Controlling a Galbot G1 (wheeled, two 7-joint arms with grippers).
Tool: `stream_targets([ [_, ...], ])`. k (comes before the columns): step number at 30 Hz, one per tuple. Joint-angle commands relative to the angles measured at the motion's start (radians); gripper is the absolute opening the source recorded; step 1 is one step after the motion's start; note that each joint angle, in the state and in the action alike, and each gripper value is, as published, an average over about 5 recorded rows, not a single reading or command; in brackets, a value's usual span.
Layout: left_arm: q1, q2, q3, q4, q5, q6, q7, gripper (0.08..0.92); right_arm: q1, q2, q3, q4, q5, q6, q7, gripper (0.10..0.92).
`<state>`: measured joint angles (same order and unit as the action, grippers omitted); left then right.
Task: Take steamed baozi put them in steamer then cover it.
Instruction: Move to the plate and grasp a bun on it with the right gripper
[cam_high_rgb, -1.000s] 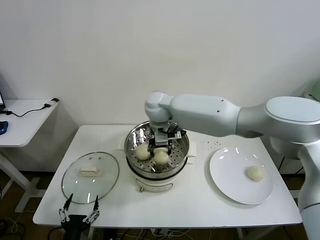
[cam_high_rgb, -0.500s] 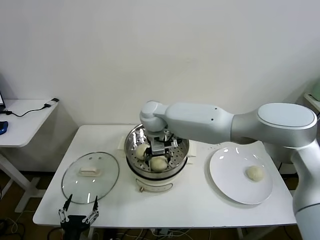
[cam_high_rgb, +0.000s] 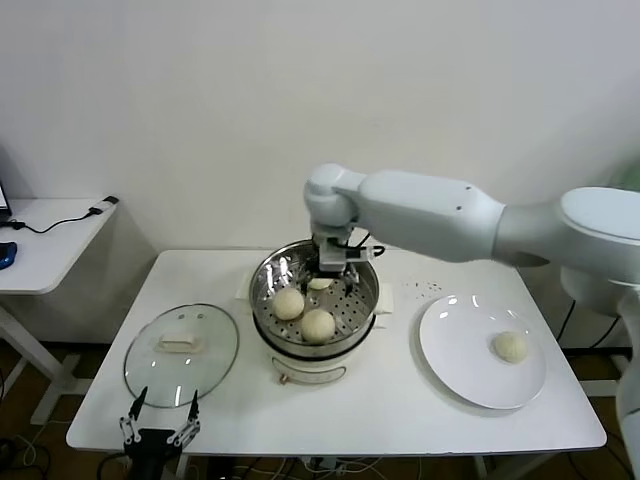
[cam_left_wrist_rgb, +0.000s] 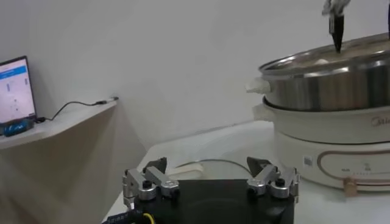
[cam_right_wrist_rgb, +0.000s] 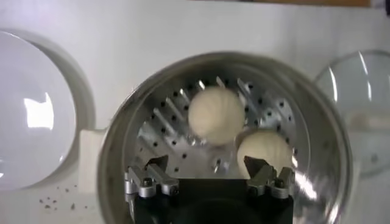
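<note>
The steamer (cam_high_rgb: 315, 312) stands upright mid-desk (cam_high_rgb: 400, 400), mouth up, with three steamed baozi on its perforated tray: two near the front (cam_high_rgb: 289, 303) (cam_high_rgb: 318, 325), one partly hidden at the back (cam_high_rgb: 320, 284). The right hand (cam_high_rgb: 333, 262) hangs over the back rim, fingers spread and empty. A fourth baozi (cam_high_rgb: 511, 346) sits on the white plate (cam_high_rgb: 450, 335). The cover (cam_high_rgb: 181, 352) lies flat to the steamer's left, handle up, its long axis across the desk. The left hand (cam_high_rgb: 158, 432), open, waits at the desk's near edge.
</note>
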<state>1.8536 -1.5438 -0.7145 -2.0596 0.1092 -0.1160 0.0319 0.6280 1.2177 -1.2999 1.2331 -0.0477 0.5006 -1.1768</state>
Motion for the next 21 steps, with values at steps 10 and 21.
stream_targets([
  [10,-0.004,0.001,0.005,0.002,0.001,-0.002,0.001,0.823,-0.059,-0.65,0.021,0.052,0.268,-0.752,0.142,0.823],
  [21,-0.004,-0.001,0.013,0.003,0.014,0.0,0.001,0.823,-0.555,-0.808,0.384,-0.015,0.038,-0.698,0.063,0.823],
])
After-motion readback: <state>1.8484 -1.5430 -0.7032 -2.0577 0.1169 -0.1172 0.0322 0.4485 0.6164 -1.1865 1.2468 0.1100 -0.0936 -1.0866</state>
